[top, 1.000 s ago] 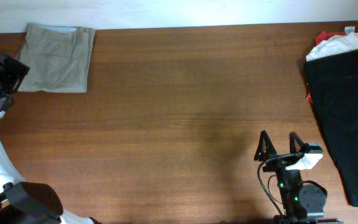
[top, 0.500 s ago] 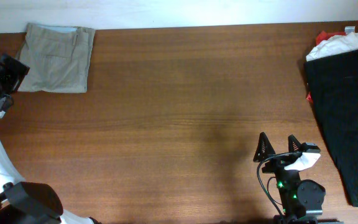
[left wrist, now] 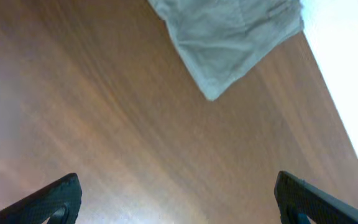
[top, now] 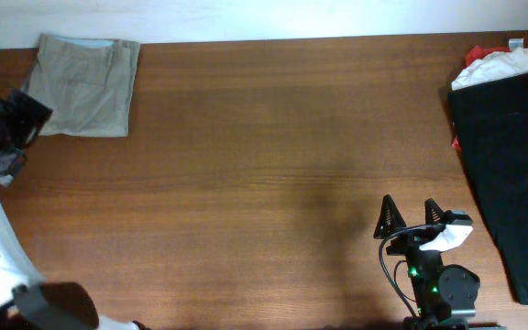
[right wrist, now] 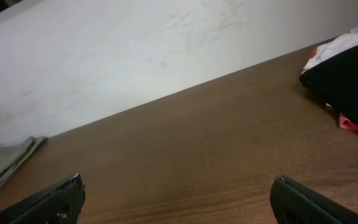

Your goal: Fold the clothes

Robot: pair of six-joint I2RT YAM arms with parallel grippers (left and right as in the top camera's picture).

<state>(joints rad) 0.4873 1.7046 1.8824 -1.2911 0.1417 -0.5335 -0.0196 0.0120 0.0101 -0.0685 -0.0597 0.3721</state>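
No text, label, brand, number or sign can be read in any view.

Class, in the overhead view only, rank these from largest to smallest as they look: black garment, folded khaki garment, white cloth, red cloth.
1. black garment, largest even though the frame edge cuts it off.
2. folded khaki garment.
3. white cloth, only partly showing.
4. red cloth, just slivers visible.

We see khaki trousers (top: 85, 85) folded into a neat rectangle at the far left corner of the wooden table (top: 273, 156), while a black garment (top: 511, 165) lies spread flat along its right edge, overlapping a crumpled white garment (top: 507, 62) and a scrap of red cloth (top: 478, 55).
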